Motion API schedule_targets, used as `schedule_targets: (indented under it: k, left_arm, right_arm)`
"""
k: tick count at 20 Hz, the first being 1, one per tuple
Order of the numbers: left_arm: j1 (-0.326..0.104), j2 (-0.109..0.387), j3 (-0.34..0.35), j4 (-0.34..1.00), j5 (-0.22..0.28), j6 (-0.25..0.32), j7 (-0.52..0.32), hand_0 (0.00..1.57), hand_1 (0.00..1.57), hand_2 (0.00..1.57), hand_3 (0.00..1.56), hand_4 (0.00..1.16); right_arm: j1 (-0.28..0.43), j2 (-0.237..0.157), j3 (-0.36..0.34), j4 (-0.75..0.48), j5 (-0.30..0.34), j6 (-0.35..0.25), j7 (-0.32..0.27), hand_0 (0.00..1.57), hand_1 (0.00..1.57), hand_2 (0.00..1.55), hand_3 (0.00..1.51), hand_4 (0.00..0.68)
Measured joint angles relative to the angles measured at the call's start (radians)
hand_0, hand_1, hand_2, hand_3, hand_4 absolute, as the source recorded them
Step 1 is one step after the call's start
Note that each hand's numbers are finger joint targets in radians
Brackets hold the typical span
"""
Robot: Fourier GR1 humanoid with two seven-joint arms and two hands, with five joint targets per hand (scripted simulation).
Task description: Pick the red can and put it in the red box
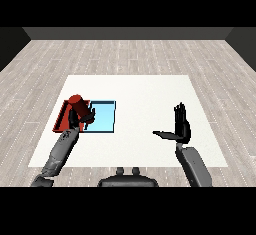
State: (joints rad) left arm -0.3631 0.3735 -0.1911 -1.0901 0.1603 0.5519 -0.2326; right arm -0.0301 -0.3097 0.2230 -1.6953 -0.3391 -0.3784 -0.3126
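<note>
You are looking down on a white bench (150,124) that fills the middle of the view, set on a pale plank floor (130,54). At the bench's left side two trays lie side by side and touching: the red tray (62,119) on the outside and the light blue tray (102,116) just inboard of it.

Your left forearm (60,151) rises from the lower left corner and slants up and to the right toward the trays. Your right forearm (194,164) comes up from the lower right and stands well apart from both trays, over bare bench.

Your right hand (182,126) is held upright with the fingers straight and pointing away from you, thumb stretched out to the left; it holds nothing. Your left hand (82,116) is curled round the red can (77,105).

The can is tilted, its top leaning to the left, and it sits over the red tray near the edge shared with the blue one. You cannot tell whether its base touches the tray floor.
</note>
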Motion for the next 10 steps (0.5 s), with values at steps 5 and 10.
schedule_targets:
  k: [5, 10]
  left_arm:
    - [-0.076, 0.056, 0.063, 0.201, -0.014, -0.051, 0.015, 1.57, 1.57, 1.55, 1.47, 1.09]
    - [-0.205, 0.065, 0.108, 0.497, -0.05, -0.073, -0.017, 1.57, 1.57, 1.57, 1.5, 1.05]
  right_arm:
    - [0.019, -0.019, -0.039, 0.025, 0.012, 0.001, 0.017, 0.0, 0.0, 0.0, 0.0, 0.0]
    - [-0.009, -0.014, -0.052, 0.08, 0.035, -0.008, 0.034, 0.0, 0.0, 0.0, 0.0, 0.0]
